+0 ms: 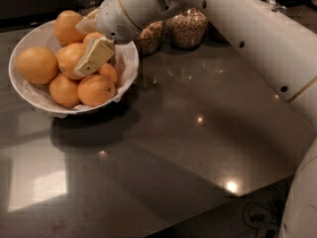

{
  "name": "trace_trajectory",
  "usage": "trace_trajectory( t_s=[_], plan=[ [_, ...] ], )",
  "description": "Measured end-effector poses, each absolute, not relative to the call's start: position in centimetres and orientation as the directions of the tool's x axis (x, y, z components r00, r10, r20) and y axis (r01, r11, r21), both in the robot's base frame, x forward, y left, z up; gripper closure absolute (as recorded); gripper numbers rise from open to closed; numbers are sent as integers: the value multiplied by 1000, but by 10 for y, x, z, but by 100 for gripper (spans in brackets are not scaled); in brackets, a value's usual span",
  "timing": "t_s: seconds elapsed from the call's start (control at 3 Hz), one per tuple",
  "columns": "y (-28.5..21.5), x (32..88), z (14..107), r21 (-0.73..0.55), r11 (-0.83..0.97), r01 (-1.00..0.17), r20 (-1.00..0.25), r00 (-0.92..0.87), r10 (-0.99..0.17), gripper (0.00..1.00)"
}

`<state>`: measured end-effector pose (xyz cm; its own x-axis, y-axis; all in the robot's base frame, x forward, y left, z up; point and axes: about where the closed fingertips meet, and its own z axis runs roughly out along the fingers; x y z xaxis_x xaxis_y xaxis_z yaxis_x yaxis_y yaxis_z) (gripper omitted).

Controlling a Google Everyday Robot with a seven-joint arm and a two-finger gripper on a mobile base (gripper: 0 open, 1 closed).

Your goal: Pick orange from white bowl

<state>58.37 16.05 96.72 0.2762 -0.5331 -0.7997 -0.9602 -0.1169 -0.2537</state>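
The gripper (80,51) is down in the white bowl (22,90), tucked against the orange (67,58) sitting at its middle, hold impossible to judge and nothing lifted yet, so securing it and raising it clear remain.

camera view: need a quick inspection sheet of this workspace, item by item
surface: dark glossy countertop, with bright light reflections on it.
job's things: white bowl at the left, lined with white paper; the orange lies mid-bowl, not lifted.
clutter: other oranges piled around it; glass jars with grainy contents behind the bowl.
gripper: gripper is down in the bowl, over the pile and against the orange; the white arm reaches in from the right.
cables: dark curly lines past the counter edge at lower right; cable or floor pattern, cannot tell.
surroundings: dark background, a drinking glass at the top edge behind the bowl.
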Motion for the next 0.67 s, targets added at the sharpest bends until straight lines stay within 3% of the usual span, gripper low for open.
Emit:
trace_trajectory(
  t_s=[0.67],
  plan=[
    [172,586,951,-199,-157,-967,-804,253,-538,25]
  ],
)
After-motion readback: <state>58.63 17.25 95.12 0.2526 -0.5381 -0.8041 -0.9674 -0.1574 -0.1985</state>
